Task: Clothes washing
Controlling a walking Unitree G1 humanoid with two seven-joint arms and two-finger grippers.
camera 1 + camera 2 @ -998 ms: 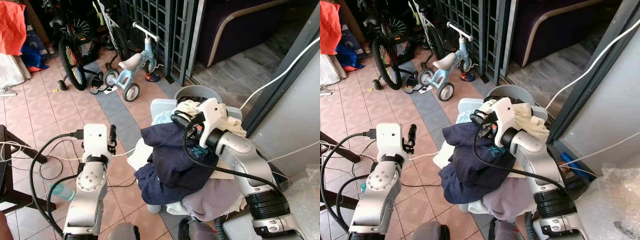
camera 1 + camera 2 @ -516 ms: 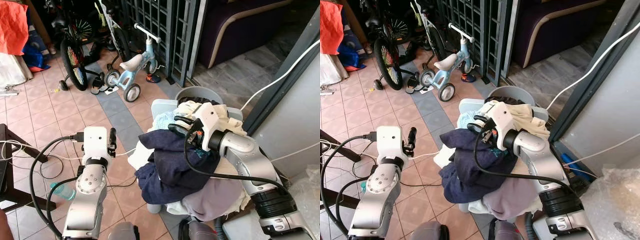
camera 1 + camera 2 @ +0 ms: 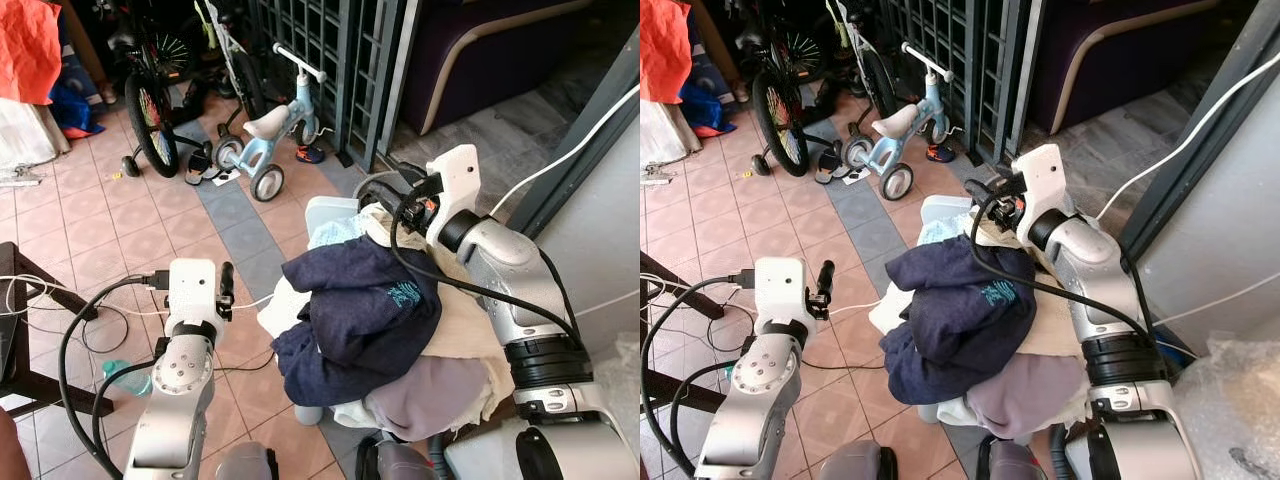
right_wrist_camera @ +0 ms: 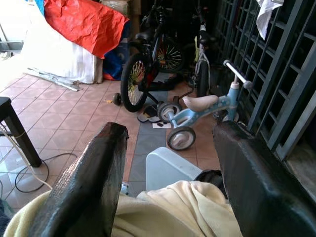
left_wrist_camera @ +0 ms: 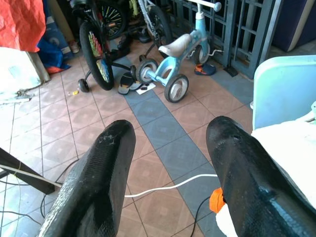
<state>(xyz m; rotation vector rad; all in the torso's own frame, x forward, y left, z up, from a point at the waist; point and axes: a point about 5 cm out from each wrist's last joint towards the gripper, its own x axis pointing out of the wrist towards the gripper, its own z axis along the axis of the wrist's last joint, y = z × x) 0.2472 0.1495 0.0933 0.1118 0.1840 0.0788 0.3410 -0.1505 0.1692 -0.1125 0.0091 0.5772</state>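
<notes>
A heap of laundry (image 3: 380, 340) sits piled before the robot, a navy garment (image 3: 365, 300) with a small, unreadable teal print on top. The right gripper (image 4: 170, 163) hovers spread wide over a cream cloth (image 4: 182, 210). The left gripper (image 5: 170, 163) hangs wide, empty, over the tiled floor (image 5: 148, 173).
</notes>
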